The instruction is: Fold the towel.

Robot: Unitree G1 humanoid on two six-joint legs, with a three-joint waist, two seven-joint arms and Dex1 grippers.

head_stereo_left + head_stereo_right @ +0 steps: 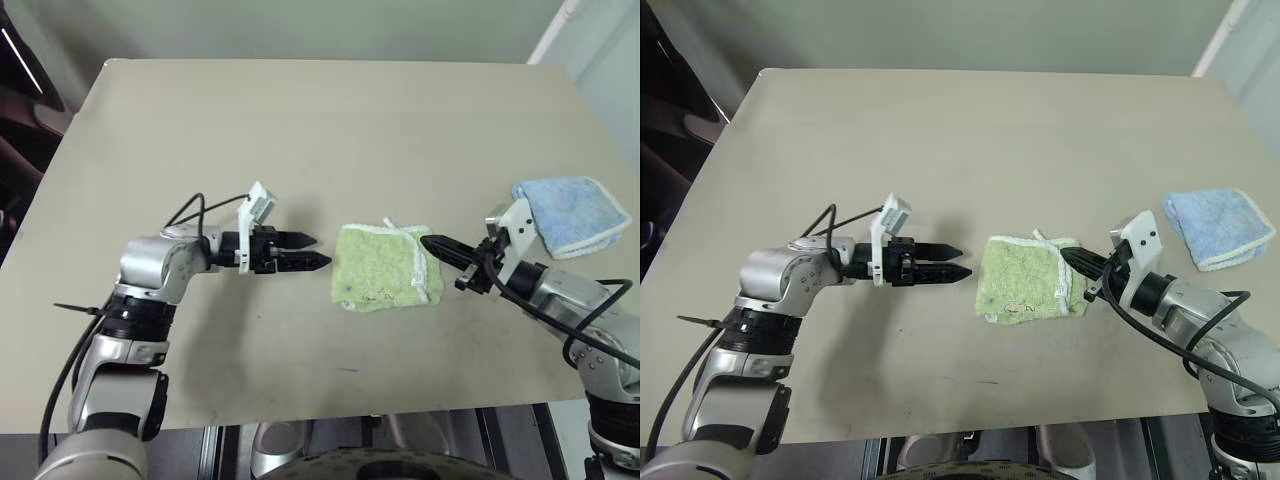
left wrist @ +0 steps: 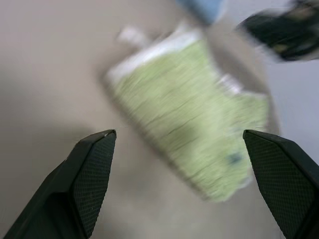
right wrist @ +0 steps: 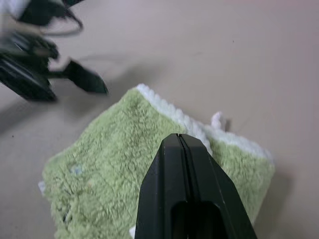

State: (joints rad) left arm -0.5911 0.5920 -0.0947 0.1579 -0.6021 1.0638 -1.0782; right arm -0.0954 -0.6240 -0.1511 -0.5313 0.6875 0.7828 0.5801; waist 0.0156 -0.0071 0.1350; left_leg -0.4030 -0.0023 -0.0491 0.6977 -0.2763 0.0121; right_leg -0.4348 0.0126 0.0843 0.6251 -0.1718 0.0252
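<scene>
Two tools hang over the beige counter [image 1: 330,130], one at each side of the green towel [image 1: 385,265]. At the left, the left tool [image 1: 312,251] points sideways toward the towel, and its two black fingers [image 2: 92,169] stand apart, released, with nothing between them; its tips are near the left edge of the towel but do not touch it. In the middle of the counter, the towel lies folded into a small, thick rectangle, with white stitched edging along its far and right edges and a small white tag [image 1: 390,223] that sticks out at the far edge. At the right of the towel, the right tool [image 1: 437,245] is clenched, its two fingers pressed together to one dark point, and it grasps nothing; this point is over the right edge of the towel, and I cannot tell if it touches the cloth. Farther to the right, well apart, a light blue towel [image 1: 575,212] lies folded near the right edge of the counter.
</scene>
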